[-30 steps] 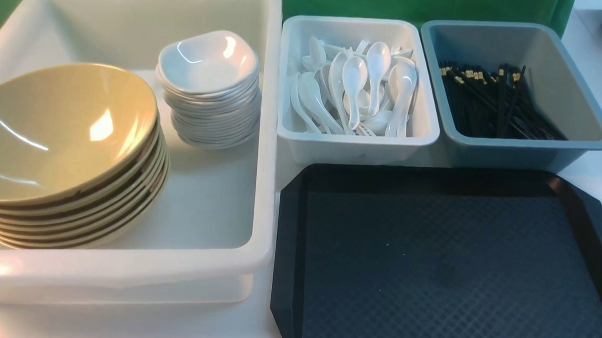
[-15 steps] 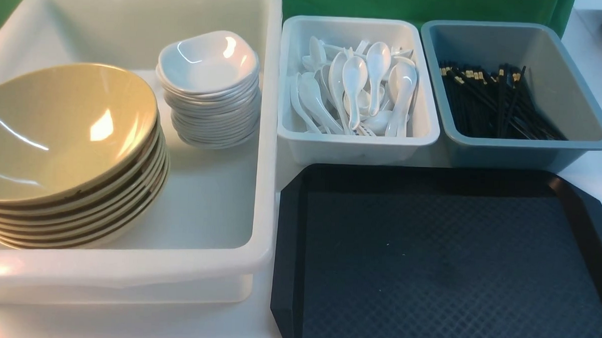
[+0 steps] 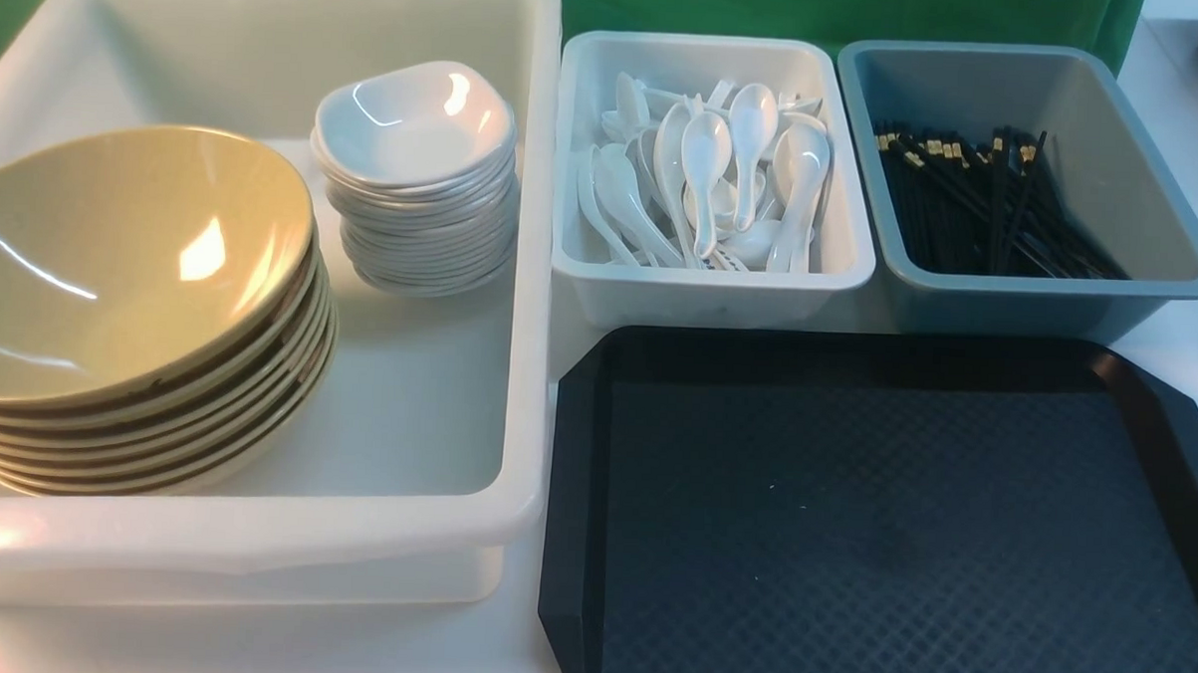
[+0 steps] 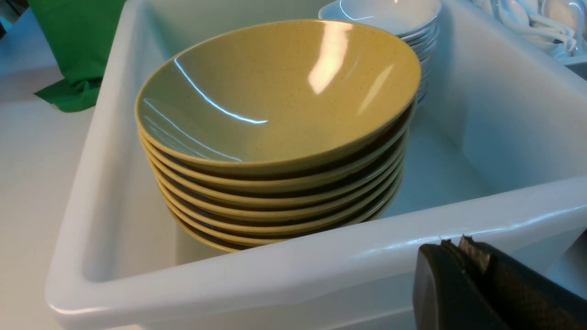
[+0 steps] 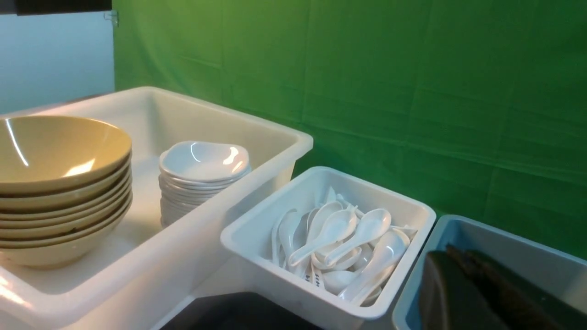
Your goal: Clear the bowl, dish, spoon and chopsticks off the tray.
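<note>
Both grippers sat closed with nothing between their jaws: the left gripper showed in its wrist view as dark fingers pressed together, just outside the near wall of the white tub, and the right gripper showed in its own wrist view the same way, pads together, in front of the grey-blue bin. Neither gripper appeared in the front view. Nearest the left gripper, inside the tub, the bowl lay topmost on a stack of matching olive-yellow bowls, tilted slightly and leaning toward the tub's left side. Behind and to the right of that stack, still within the tub, the dish capped a pile of small white dishes. To the right of the tub stood a white bin holding a heap of white soup spoons, the spoon lying among the uppermost with its scoop toward the back. Beside it on the right, the grey-blue bin held the chopsticks in a loose bundle of black sticks. In front of both bins lay the tray, black and diamond-textured, with no dishware on it. A green cloth hung behind everything.
</note>
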You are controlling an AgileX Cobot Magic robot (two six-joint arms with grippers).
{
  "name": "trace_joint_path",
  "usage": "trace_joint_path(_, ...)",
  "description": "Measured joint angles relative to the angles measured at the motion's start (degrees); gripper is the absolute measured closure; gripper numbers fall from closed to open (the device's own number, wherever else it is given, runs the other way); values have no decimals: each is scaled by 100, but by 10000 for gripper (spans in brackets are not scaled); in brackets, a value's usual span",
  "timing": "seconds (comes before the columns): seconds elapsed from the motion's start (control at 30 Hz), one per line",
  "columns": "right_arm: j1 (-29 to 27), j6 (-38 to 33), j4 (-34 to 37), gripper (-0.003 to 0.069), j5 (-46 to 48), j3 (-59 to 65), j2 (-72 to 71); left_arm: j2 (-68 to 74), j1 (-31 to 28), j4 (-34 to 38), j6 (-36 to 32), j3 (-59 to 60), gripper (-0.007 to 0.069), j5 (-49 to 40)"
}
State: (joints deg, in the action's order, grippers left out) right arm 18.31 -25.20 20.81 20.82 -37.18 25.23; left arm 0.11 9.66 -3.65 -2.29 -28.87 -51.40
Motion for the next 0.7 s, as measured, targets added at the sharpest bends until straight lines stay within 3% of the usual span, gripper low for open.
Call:
trace_joint_path(0.3,-37,33,-358,614,-75,386,-244,0,0,0,0,0,636,0)
trace_joint_path(0.37,-243,548,-1023,614,-88,725,-482,0,0,0,0,0,636,2)
trace_joint_path(0.47,-759,1970,-2081,614,-88,1344,-834,0,0,0,0,0,636,6)
trace_joint_path(0.53,-1035,2520,-2418,614,-88,1699,-1090,0,0,0,0,0,636,6)
trace_joint_path(0.7,-1657,2895,-2728,614,-328,2779,-1938,0,0,0,0,0,636,12)
